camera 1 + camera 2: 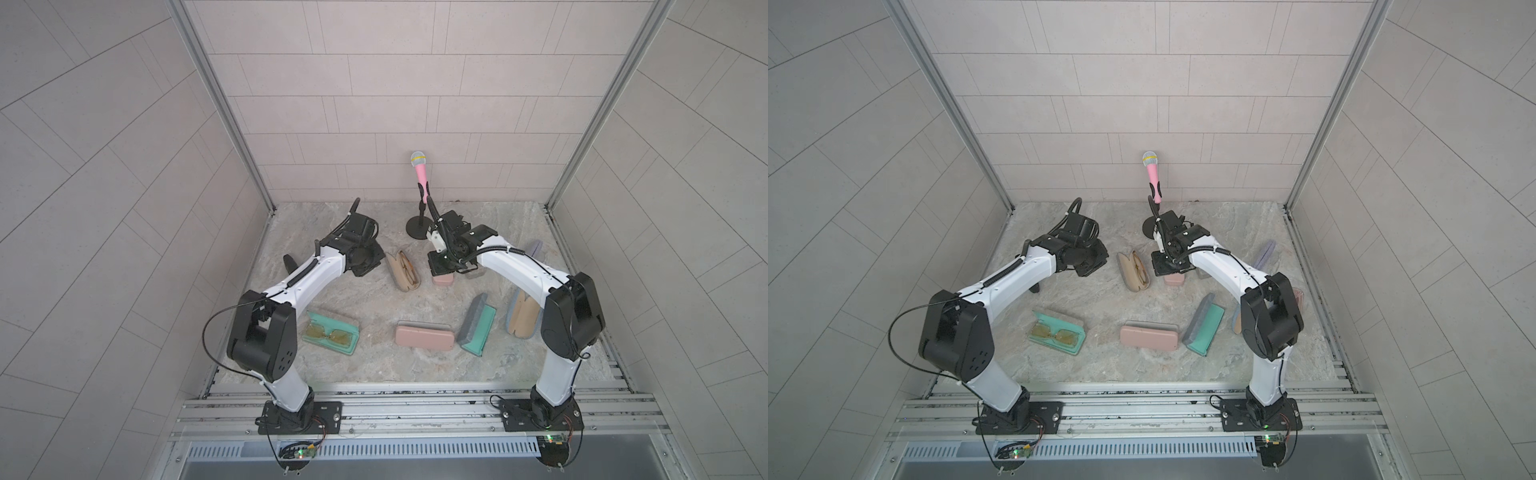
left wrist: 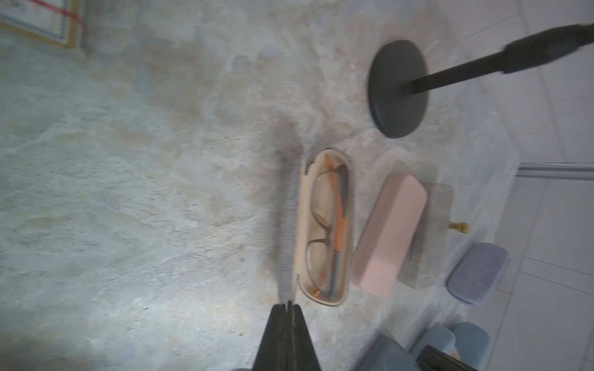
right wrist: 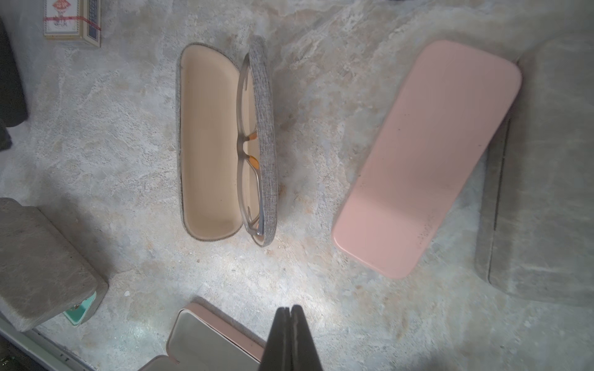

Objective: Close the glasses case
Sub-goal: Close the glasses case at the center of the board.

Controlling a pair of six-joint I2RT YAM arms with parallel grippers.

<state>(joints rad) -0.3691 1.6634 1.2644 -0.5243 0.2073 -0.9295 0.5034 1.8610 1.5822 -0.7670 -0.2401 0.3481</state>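
The glasses case (image 1: pixel 403 270) (image 1: pixel 1133 270) lies open at mid-table, grey fabric outside and beige inside, with glasses in it. In the left wrist view its tray (image 2: pixel 326 225) holds the glasses and the grey lid (image 2: pixel 289 225) stands up on edge, blurred. My left gripper (image 2: pixel 287 305) is shut and empty, its tips just short of the lid's near end. Whether they touch is unclear. In the right wrist view the case (image 3: pixel 209 141) is spread open ahead of my right gripper (image 3: pixel 290 308), which is shut, empty and well clear of it.
A closed pink case (image 3: pixel 427 160) leans on a grey one right of the target. Nearer the front lie a teal case with glasses (image 1: pixel 332 332), a pink case (image 1: pixel 424 336) and a grey-teal open case (image 1: pixel 476 324). A microphone stand (image 1: pixel 417 228) is behind.
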